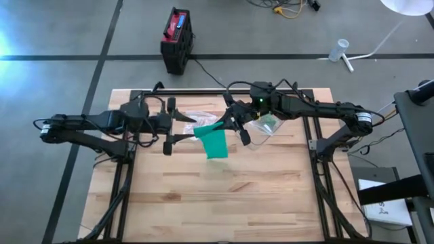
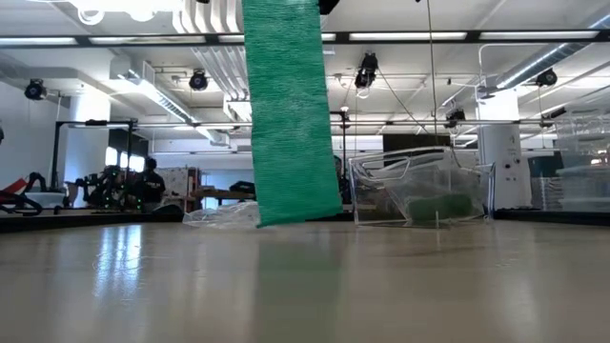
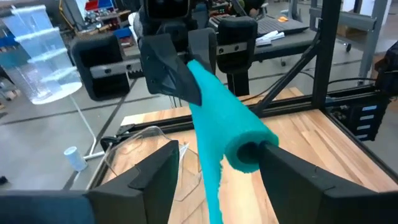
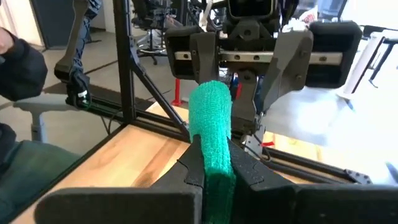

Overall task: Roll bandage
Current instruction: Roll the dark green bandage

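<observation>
Green bandage [image 1: 215,141] held up in the air over the middle of the worktop [image 1: 217,203], between the two arms. One end is wound into a short roll; the loose tail hangs straight down from it. Low view shows the tail as a long vertical strip [image 2: 286,114], its lower edge close to the wood; contact cannot be told from there.

Right pincer [image 4: 211,165] pressed together on the roll, fingers either side of it. Looks like the anchor: it keeps the roll level and off the worktop so the tail hangs free and untangled.

Left pincer [image 3: 211,171] faces it end-on, fingers spread to either side of the roll's open end [image 3: 249,149]. One finger [image 3: 283,171] sits just beside or against the roll; the other stands off. No firm pinch visible. Judgement: the opposed, coaxial setup lets one arm turn the roll while the other regrips, drawing the tail up.

Behind, toward the far edge: a clear plastic box [image 2: 419,195] with something green inside, and crumpled clear wrapping [image 2: 224,216] lying flat. Both are well clear of the hanging strip.

Risk, as judged: a loose left hold may let the winding slacken.
</observation>
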`<control>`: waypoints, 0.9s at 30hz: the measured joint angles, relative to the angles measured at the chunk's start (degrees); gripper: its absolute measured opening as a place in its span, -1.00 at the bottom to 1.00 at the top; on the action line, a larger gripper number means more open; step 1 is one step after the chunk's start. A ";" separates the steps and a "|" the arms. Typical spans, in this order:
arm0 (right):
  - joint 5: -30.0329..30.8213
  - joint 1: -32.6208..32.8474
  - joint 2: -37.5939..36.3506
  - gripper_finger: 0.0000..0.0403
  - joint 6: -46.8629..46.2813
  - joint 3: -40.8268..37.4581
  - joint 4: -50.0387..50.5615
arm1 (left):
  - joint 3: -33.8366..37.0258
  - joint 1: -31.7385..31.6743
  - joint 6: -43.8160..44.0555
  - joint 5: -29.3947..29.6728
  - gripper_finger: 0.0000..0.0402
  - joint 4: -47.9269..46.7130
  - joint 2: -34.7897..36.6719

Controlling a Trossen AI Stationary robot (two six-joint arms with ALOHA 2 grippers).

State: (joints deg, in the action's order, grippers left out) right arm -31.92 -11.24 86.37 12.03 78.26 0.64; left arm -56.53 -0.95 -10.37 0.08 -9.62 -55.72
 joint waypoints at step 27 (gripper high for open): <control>0.48 1.12 0.00 -0.91 10.64 -0.02 -0.10 | -0.02 0.00 6.70 -2.34 -0.33 1.55 -2.19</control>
State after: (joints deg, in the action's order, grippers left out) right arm -31.44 -10.12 86.37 22.66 78.24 0.54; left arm -56.55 -0.95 -3.67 -2.26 -8.06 -57.91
